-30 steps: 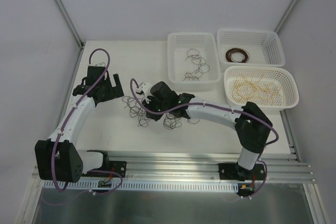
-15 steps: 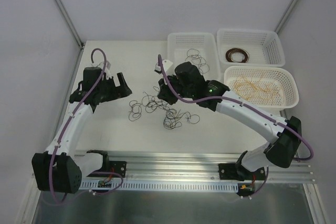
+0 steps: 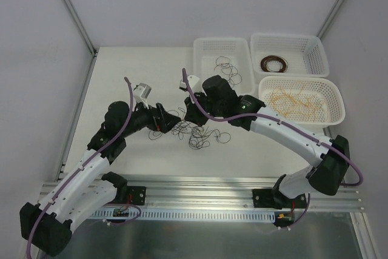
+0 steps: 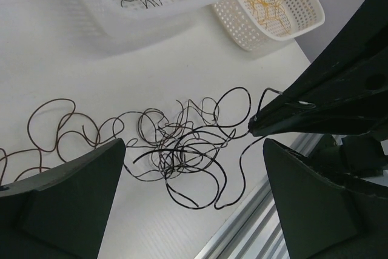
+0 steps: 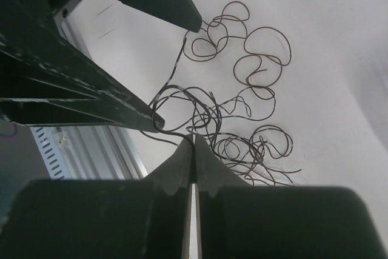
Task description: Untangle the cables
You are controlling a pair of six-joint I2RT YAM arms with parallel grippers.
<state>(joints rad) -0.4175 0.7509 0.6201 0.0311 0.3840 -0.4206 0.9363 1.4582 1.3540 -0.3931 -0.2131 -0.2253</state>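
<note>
Left end effector point(image 3: 161, 119) has swung in over cables point(image 4: 176, 150), wide open, empty | right end effector point(image 5: 194, 140) shut, pinching one strand

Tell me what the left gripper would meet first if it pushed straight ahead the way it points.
Probably the dark strand held up by the right gripper, straight ahead of the left gripper, between its open jaws. The right gripper, shut on that strand, sits to one side; depth there is unclear.

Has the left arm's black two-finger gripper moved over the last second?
Yes. The left gripper swung right, away from the table's left edge, to the tangle of thin dark wires.
</note>
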